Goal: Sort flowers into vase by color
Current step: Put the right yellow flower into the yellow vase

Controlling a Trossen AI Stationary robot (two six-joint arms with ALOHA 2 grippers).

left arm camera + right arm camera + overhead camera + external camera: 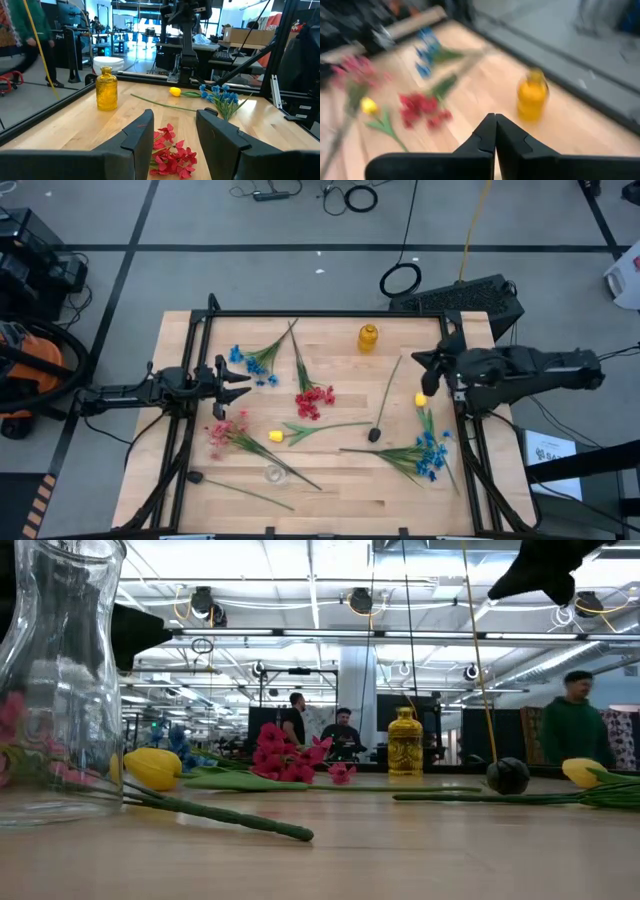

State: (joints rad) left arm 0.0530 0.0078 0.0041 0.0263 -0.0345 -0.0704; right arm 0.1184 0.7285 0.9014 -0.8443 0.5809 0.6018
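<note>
Flowers lie flat across the wooden table: a blue sprig (255, 362), a red cluster (313, 400), a pink sprig (228, 430), a yellow bud (275, 437), a second yellow bud (421, 399), a blue cluster (432, 452) and a dark head (374, 434). A yellow vase (368, 337) stands near the far edge. A clear glass vase (60, 680) stands near the near edge. My left gripper (172, 130) hovers open at the table's left, with the red cluster (172, 155) ahead of it. My right gripper (495, 132) is shut and empty, raised at the table's right above the second yellow bud.
Another dark-headed stem (195, 476) lies near the near left corner. A black frame rail (320, 314) runs along the far edge, and arm mounts stand at both sides. People (575, 730) are in the room beyond the table. Bare wood (340, 485) shows near the front middle.
</note>
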